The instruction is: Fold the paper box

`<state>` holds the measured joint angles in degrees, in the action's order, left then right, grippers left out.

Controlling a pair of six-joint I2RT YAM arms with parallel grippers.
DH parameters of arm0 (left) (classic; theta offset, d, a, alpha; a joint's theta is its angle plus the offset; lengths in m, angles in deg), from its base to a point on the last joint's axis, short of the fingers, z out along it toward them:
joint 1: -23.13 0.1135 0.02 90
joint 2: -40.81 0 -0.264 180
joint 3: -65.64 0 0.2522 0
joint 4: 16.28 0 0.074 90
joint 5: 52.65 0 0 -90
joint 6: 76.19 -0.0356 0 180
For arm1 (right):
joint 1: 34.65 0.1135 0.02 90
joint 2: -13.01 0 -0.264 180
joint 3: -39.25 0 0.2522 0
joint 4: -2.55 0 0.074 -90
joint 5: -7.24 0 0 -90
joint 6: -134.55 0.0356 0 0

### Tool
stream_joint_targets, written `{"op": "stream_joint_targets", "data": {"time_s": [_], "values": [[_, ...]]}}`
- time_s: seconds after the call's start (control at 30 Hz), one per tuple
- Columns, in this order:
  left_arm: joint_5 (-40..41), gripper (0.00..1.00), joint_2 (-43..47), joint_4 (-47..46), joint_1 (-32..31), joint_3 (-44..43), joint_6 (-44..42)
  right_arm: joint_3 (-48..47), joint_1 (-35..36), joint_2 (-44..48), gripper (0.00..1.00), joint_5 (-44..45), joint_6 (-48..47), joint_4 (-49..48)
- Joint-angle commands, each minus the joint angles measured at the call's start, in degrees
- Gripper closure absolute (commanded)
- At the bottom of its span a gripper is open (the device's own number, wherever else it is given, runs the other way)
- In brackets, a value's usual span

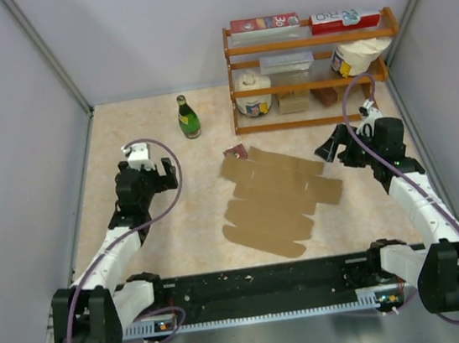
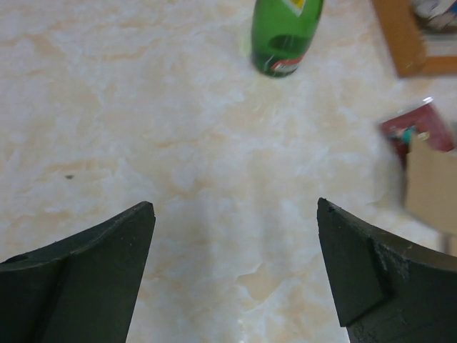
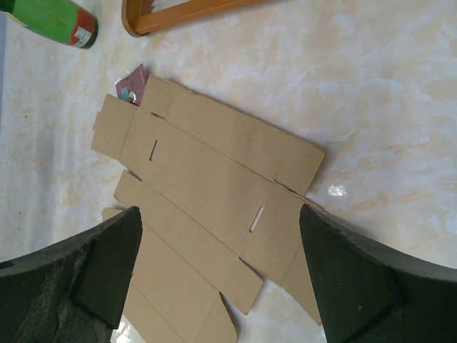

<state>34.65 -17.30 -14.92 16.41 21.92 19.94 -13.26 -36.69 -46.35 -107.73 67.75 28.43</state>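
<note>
Top external view: a flat sheet of corrugated brown cardboard, the paper box (image 1: 274,199), with rounded flaps and cut slits, lies mid-worktop (image 1: 178,229) on glossy marbled laminate. The left end effector (image 2: 235,207) and right end effector (image 3: 220,211) both gape wide, flanking it with bare surface between. A dark-red card (image 1: 234,151) sits at its far corner. Beyond stand a green glass bottle (image 1: 188,118) and a wooden rack (image 1: 306,42).

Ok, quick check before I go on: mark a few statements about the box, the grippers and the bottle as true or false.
1. The paper box lies flat and unfolded. True.
2. The right gripper is shut on a flap. False: it is open and holds nothing.
3. The green bottle stands upright, left of the wooden shelf. True.
4. The left gripper hovers over the box. False: it is open over the table, with the box off to its right.
</note>
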Motion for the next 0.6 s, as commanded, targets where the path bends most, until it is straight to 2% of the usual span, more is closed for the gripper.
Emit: {"op": "stream_joint_targets", "data": {"time_s": [0.0,0.1,0.17,0.27,0.4,0.47,0.57], "values": [[9.2,0.01,-4.8,-21.4,0.0,5.9,-11.0,-0.5,0.1,-0.5,0.1,-2.7,0.7,-3.7],[10.9,0.01,-10.2,-31.9,0.8,8.9,-11.1,-0.2,0.1,-0.3,0.1,-2.7,0.6,-3.9],[9.0,0.01,-12.4,-33.4,2.5,9.2,-7.0,0.0,0.1,-0.2,0.1,-2.5,0.8,-3.9],[8.0,0.02,-17.5,-41.5,2.9,11.9,-6.7,0.2,0.1,-0.1,0.1,-2.3,0.6,-3.9],[6.5,0.03,-24.0,-58.2,2.9,17.5,-7.8,0.7,0.1,0.0,0.1,-1.7,0.4,-3.9],[6.0,0.04,-22.8,-57.0,2.9,17.9,-7.4,0.7,0.2,-0.3,0.1,-1.5,0.2,-4.0],[9.7,0.09,-23.3,-56.5,2.9,17.2,-6.6,1.0,0.0,-0.7,0.1,-1.6,0.8,-4.4]]}}
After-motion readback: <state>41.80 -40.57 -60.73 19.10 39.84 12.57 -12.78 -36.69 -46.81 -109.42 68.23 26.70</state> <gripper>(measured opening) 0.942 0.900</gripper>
